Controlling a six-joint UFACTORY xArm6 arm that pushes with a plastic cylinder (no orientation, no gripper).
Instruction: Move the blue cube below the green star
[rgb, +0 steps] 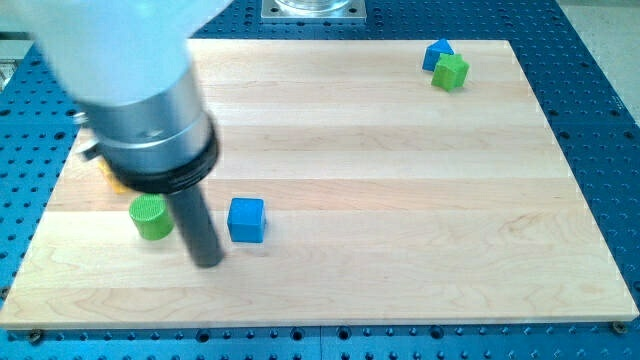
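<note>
Blue cube (246, 220) just right of my tip (207, 263) — not touching; green cylinder (151, 217) left, nr rod.

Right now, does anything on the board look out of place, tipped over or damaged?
Nothing stands out. The blue cube lies flat beside my tip, the green cylinder stands upright, and no block looks damaged. A yellow block is mostly hidden behind the arm.

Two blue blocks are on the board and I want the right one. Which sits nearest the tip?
The blue cube, just right of my tip. The other blue block lies at the view's top right, touching a green block.
</note>
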